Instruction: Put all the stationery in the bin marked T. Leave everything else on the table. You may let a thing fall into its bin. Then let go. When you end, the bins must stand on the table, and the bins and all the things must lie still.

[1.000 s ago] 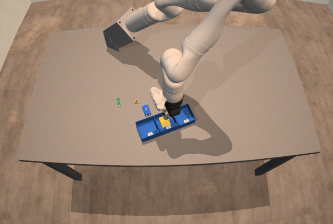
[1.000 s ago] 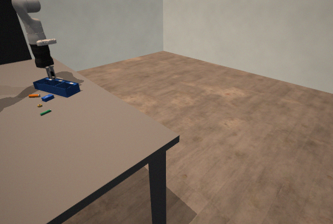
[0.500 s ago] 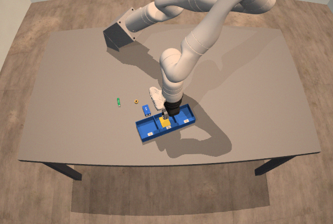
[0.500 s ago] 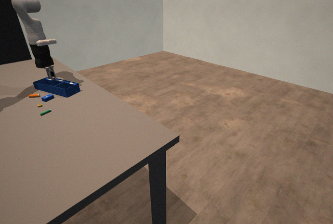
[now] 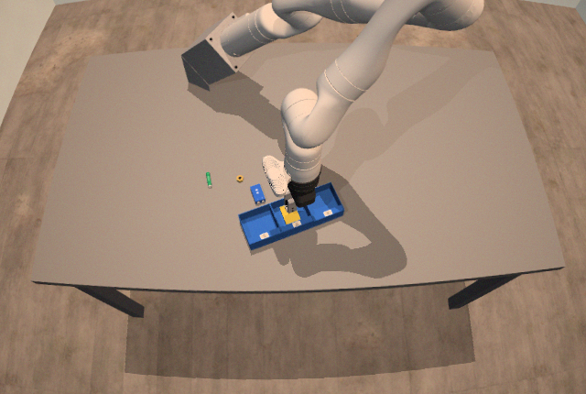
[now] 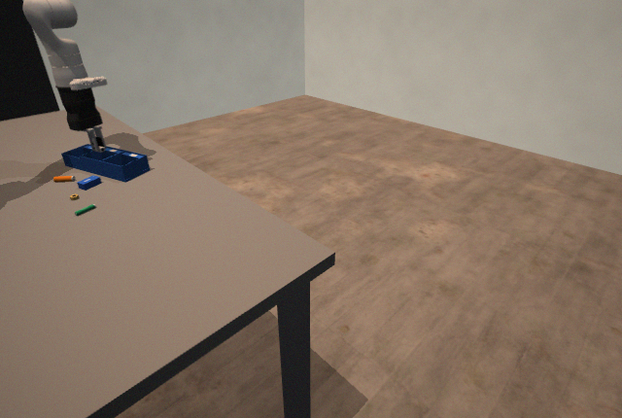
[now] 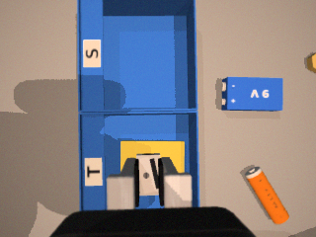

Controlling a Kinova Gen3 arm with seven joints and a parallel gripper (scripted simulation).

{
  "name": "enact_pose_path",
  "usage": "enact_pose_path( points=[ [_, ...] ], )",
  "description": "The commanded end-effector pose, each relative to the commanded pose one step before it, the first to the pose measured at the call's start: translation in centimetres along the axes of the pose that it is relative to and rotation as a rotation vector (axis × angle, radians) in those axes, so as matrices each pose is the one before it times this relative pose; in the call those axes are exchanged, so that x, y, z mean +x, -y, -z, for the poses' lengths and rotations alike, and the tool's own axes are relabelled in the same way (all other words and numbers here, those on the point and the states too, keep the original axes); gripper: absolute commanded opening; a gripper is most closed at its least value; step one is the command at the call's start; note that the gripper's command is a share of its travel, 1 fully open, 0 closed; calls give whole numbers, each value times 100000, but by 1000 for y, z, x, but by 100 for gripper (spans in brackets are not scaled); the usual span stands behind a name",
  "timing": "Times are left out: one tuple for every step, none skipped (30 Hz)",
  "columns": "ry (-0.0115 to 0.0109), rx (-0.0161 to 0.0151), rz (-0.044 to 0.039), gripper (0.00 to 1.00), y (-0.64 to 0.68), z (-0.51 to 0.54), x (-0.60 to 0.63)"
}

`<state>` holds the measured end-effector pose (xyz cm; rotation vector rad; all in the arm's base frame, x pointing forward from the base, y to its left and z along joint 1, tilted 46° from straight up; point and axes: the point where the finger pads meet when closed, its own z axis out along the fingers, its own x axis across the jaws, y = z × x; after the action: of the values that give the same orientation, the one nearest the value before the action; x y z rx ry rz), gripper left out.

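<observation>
A blue tray of three bins (image 5: 290,220) lies on the table. In the wrist view the middle bin bears the label T (image 7: 94,172) and holds a yellow pad (image 7: 152,150); the bin beyond it is labelled S (image 7: 92,53) and looks empty. My gripper (image 7: 148,174) hangs right over the T bin, above the yellow pad. It is shut on a small grey pencil sharpener (image 7: 148,173). It also shows in the top view (image 5: 289,204) and in the exterior view (image 6: 96,142).
Beside the tray lie a blue 9V battery (image 7: 253,94), an orange battery (image 7: 267,194) and a yellow nut (image 5: 240,178). A green cylinder (image 5: 208,179) lies further left. The arm's base (image 5: 208,60) stands at the table's far side.
</observation>
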<state>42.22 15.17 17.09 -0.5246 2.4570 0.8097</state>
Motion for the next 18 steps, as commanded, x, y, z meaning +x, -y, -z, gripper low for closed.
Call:
enact_pose_path(
  points=[
    [-559, -196, 239, 32, -98, -919, 284],
    [0, 4, 4, 32, 1, -199, -3],
    [-1, 4, 3, 32, 1, -199, -2],
    [1, 4, 4, 32, 1, -199, -3],
    [3, 5, 6, 32, 1, -199, -5],
    [5, 5, 7, 32, 2, -199, -6],
    [7, 5, 8, 32, 2, -199, -7],
    [9, 6, 10, 32, 2, -199, -9],
    [12, 6, 12, 32, 3, -199, -11],
    [15, 7, 14, 32, 3, -199, -14],
    [0, 0, 0, 32, 0, 0, 0],
    [0, 0, 0, 32, 0, 0, 0],
    [17, 7, 15, 32, 3, -200, -13],
    [23, 9, 20, 32, 5, -199, -20],
    [-24, -4, -16, 32, -14, -140, 28],
    [-43, -11, -31, 32, -18, -1, 43],
    [-27, -7, -18, 32, -14, 3, 24],
    [14, -161, -47, 32, -57, 1, 23]
  ],
)
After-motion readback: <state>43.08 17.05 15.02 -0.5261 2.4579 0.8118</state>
